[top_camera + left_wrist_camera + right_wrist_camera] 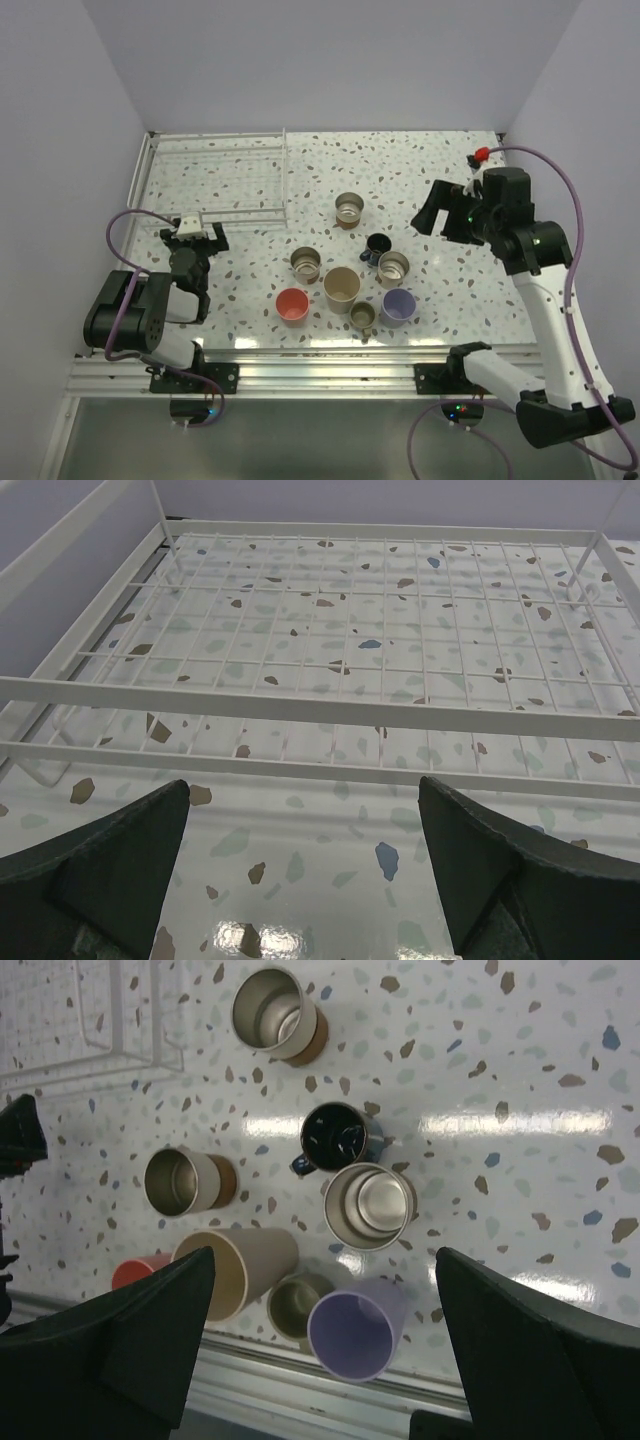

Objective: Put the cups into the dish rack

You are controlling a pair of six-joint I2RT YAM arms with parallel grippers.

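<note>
Several cups stand grouped mid-table: red (pixel 292 305), beige (pixel 342 288), olive (pixel 363 316), lavender (pixel 398 305), grey-metallic (pixel 393 267), dark blue (pixel 378 243) and two brown-sided metal ones (pixel 306 263) (pixel 348 210). The white wire dish rack (pixel 215 175) sits empty at the back left. My left gripper (pixel 193 236) is open, low over the table just in front of the dish rack (pixel 320 710). My right gripper (pixel 432 212) hangs open high over the cups, with the lavender cup (pixel 358 1325) and grey-metallic cup (pixel 368 1205) below between its fingers.
A metal rail (pixel 320 350) runs along the table's near edge, close to the lavender and olive cups. Walls close in the table on the left, back and right. The rack's front rails (pixel 300 770) cross right ahead of the left gripper (pixel 305 830).
</note>
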